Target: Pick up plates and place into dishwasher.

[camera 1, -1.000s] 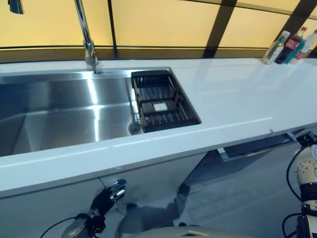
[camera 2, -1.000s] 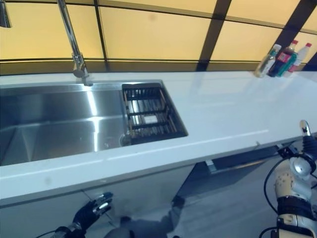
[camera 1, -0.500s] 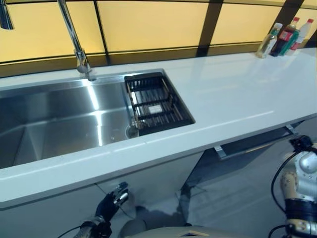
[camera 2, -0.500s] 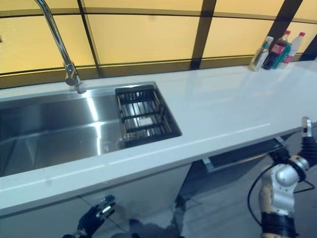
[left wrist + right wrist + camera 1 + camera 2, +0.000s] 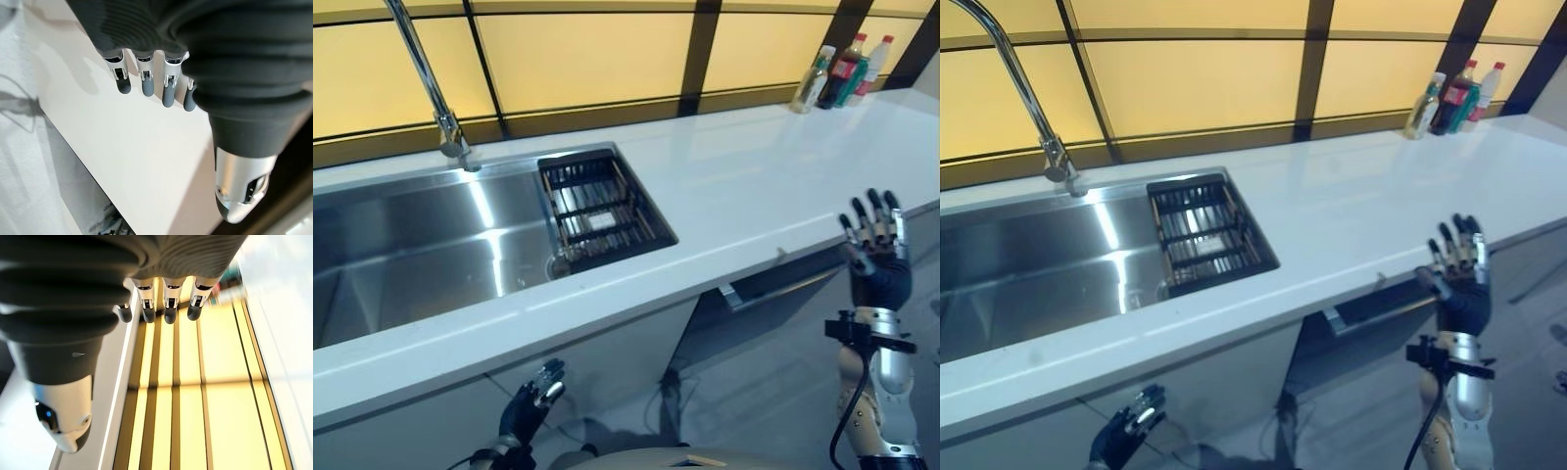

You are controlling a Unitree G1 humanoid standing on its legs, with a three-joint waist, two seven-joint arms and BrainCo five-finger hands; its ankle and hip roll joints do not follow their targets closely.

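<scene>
The dishwasher (image 5: pixel 764 343) is the glossy grey front under the white countertop (image 5: pixel 754 186), with a bar handle (image 5: pixel 778 278) and a dark gap along its top. My right hand (image 5: pixel 875 257) is raised in front of the counter's edge, right of that handle, with its fingers (image 5: pixel 166 303) straight and spread upward, holding nothing. My left hand (image 5: pixel 530 409) hangs low before the cabinet fronts under the sink. Its fingers (image 5: pixel 144 78) are straight and empty, close to a white cabinet face.
A steel sink (image 5: pixel 401 245) fills the counter's left part, with a tall tap (image 5: pixel 426 88) behind it and a black wire rack (image 5: pixel 597 208) at its right end. Several bottles (image 5: pixel 837 70) stand at the counter's far right, against the yellow wall.
The camera has swung, shifting the whole scene left. My right hand has moved and turned at about counter height, fingers spread upward. The left hand stays low.
</scene>
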